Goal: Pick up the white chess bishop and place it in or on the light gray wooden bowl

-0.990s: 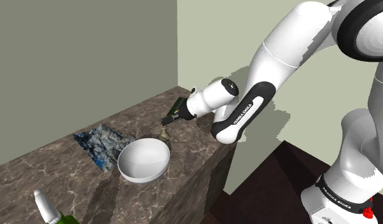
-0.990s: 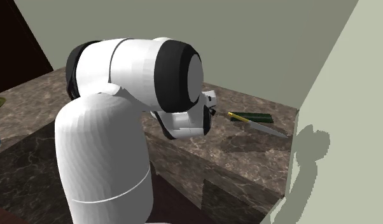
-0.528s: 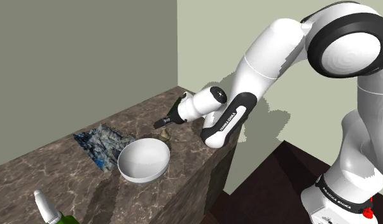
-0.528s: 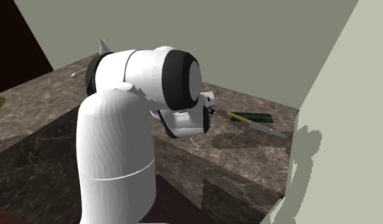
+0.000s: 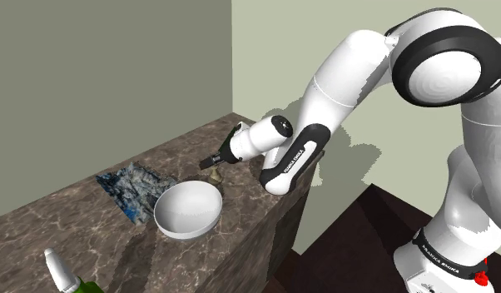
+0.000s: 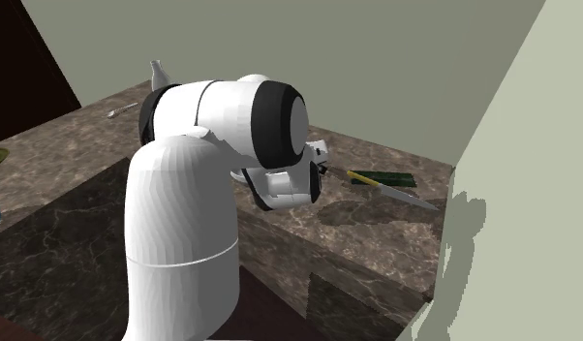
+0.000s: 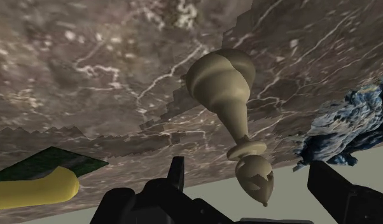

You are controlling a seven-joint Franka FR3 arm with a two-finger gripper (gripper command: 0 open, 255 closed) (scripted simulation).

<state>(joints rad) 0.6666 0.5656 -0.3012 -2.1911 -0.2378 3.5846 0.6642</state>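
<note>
The chess bishop [image 5: 215, 175] is a small tan piece standing upright on the dark marble counter [image 5: 66, 225], just beyond the rim of the pale bowl [image 5: 187, 210]. My gripper [image 5: 214, 160] hangs right above the bishop, pointing down and toward the shoulder view's left. In the wrist view the bishop [image 7: 229, 108] rises toward the hand and its tip lies between the two black fingers [image 7: 177, 173]. My gripper [image 7: 254, 186] is open; neither finger touches the piece. The bowl holds nothing.
A crumpled blue cloth [image 5: 132, 190] lies behind the bowl. A green flat pad [image 6: 386, 178] and a yellow-handled knife [image 6: 396, 191] lie on the counter near the wall. A bottle [image 5: 62, 273] stands at the counter's near end. The counter edge drops off beside the bowl.
The arm's elbow has dropped and folded toward the counter. The hand has slid a little to the shoulder view's left and down, closer over the bishop. Bishop and bowl have not moved.
</note>
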